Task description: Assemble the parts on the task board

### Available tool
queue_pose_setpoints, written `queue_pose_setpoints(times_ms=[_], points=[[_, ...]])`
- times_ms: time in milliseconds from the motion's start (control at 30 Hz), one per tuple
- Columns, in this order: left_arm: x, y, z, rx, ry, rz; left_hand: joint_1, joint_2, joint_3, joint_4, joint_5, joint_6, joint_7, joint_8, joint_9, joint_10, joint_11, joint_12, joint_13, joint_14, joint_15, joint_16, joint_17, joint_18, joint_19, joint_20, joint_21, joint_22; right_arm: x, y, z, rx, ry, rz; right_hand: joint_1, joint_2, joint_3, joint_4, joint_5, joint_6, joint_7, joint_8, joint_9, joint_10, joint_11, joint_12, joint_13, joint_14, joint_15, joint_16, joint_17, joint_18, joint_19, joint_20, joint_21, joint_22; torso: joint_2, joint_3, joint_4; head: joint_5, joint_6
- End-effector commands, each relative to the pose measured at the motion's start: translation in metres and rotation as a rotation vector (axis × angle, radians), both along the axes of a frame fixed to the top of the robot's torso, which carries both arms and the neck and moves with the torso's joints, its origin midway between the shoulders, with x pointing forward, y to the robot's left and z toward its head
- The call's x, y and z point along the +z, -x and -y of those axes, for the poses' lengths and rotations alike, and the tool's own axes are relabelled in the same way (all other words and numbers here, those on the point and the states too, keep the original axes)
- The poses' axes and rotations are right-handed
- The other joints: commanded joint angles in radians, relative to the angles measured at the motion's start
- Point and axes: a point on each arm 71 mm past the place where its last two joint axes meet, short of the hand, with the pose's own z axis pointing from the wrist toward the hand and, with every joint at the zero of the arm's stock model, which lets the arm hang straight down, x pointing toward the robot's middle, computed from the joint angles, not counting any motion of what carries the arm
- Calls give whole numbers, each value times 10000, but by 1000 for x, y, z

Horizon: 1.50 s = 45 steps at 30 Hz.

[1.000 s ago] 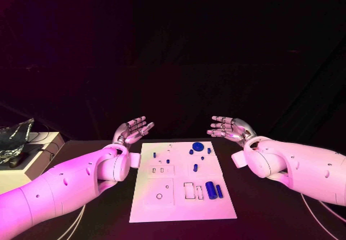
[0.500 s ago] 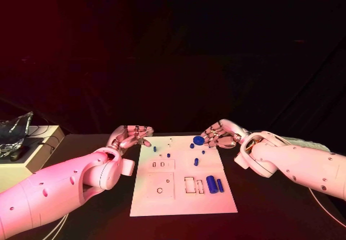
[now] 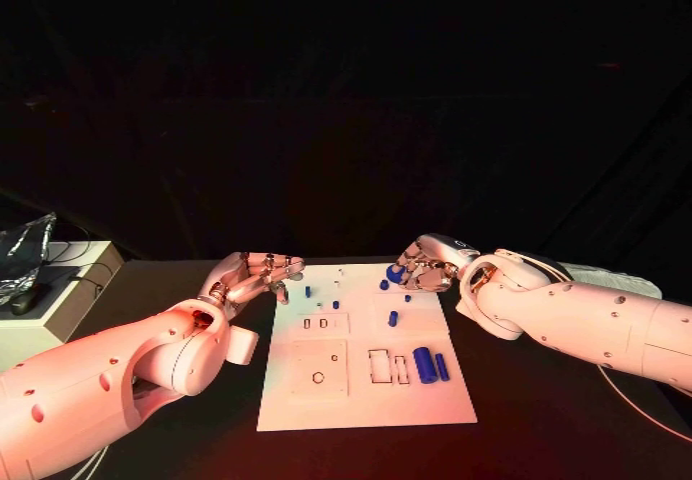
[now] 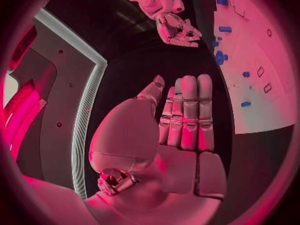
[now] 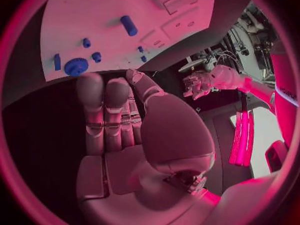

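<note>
From above, the white task board [image 3: 366, 400] lies in the middle of the black table [image 3: 562, 440], and both arms reach toward its far end. The left robot hand [image 3: 257, 275] hovers just off the board's far left corner, fingers loosely bent, nothing in them. The right robot hand [image 3: 421, 268] hangs over the far right corner, right by the round blue gear [image 3: 394, 271] — whether it touches the gear I cannot tell from here. Nearer the robot lie a thick blue cylinder [image 3: 424, 364] and a thinner blue rod [image 3: 441, 367], beside two empty rectangular slots [image 3: 389, 367].

From the left wrist, the left hand's fingers [image 4: 187, 112] stand straight and side by side, the palm bare; the board [image 4: 256, 60] sits off to one side, well clear of them.

From the right wrist, the right hand's fingers [image 5: 103, 110] are also straight and hold nothing. The gear [image 5: 75, 66] sits just beyond the fingertips, still flat on the board [image 5: 125, 5], with small blue pegs [image 5: 96, 56] close around it.

I'd judge the gear to be the next pick. To do it well, the hand should come down squarely over it and close on its rim — not sweep in sideways, since the pegs beside it would scatter easily. The left hand is best kept clear.
</note>
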Motion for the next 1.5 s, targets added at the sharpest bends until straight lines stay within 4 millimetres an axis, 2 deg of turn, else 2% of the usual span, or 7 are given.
queue_pose_setpoints(times_ms=[33, 200, 400, 500, 867, 1133, 1500], points=[[5, 4, 5, -508, -3, -24, -34, 54, -13, -63, -41, -95, 16, 31, 5, -123, 27, 61, 6, -58, 13, 67, 72, 233, -28, 26, 222, 172, 6, -6, -3, -162, 1127, 748, -221, -111, 632, -101, 137, -54, 16, -57, -2, -352, 118, 33, -61, -357, 62, 587, 456, 529, -319, 236, 652, 830, 261, -45, 150, -73, 65], [14, 9, 6, -657, 80, 45, -91, 44, -27, -94, -42, -181, 32, 34, 4, -286, 78, 84, -24, -88, 47, 56, 156, 347, -130, 93, 485, 402, 14, -17, -9, -260, 1720, 1151, -404, -294, 722, -67, -38, -218, 24, -34, -66, -886, 261, 4, -32, -327, 194, 647, 460, 711, -400, 319, 429, 567, 423, -121, 307, -271, 74], [21, 11, 9, -828, 147, 91, -137, 32, -25, -101, -43, -319, 67, 6, -2, -570, 179, 0, -123, -90, 111, -41, 121, 415, -175, 153, 582, 501, 18, -25, -14, -480, 2203, 1482, -270, -349, 626, 69, -351, -191, 6, -36, -124, -1262, 357, 2, -34, -356, 280, 710, 377, 958, -405, 481, 21, 383, 570, -156, 478, -358, 82], [30, 11, 13, -926, 350, 186, -167, 37, -28, -108, -34, -438, 106, 20, 3, -721, 225, 70, -155, -40, 139, -40, 111, 508, -86, 190, 807, 667, 18, -29, -14, -678, 2392, 1379, -175, -317, 944, 80, -890, -146, 20, -27, -131, -1364, 379, 2, -35, -357, 300, 736, 339, 980, -398, 504, -71, 433, 694, -181, 559, -488, 134], [37, 10, 11, -892, 467, 228, -200, 35, -40, -134, -45, -571, 123, 119, 5, -979, 275, 250, -189, -48, 172, 28, 105, 616, -221, 275, 1006, 913, 16, -35, -14, -778, 3064, 1027, 176, -517, 389, 750, -1053, -88, 19, -31, -142, -1785, 466, 10, -33, -404, 374, 886, 121, 1139, -235, 601, -755, 482, 869, -166, 669, -607, 156], [38, 9, 8, -800, 440, 232, -204, 40, -38, -131, -46, -575, 123, 137, 5, -1014, 282, 254, -200, -40, 176, 39, 97, 626, -218, 280, 1016, 931, 13, -38, -14, -854, 3504, 869, 475, -659, 157, 1188, -1087, -238, -24, -35, -145, -2080, 522, 6, -36, -445, 417, 963, -21, 1196, -109, 649, -1269, 842, 955, -169, 823, -692, 61], [37, 7, 5, -707, 394, 215, -206, 40, -39, -128, -46, -592, 126, 167, 3, -1025, 281, 292, -204, -19, 173, 94, 93, 642, -208, 283, 1051, 983, 10, -38, -12, -854, 3800, 631, 476, -646, 226, 1160, -1025, -147, -22, -34, -146, -1963, 493, 2, -38, -442, 396, 1012, -107, 1191, 75, 630, -1893, 1601, 1024, -195, 901, -797, 46]])
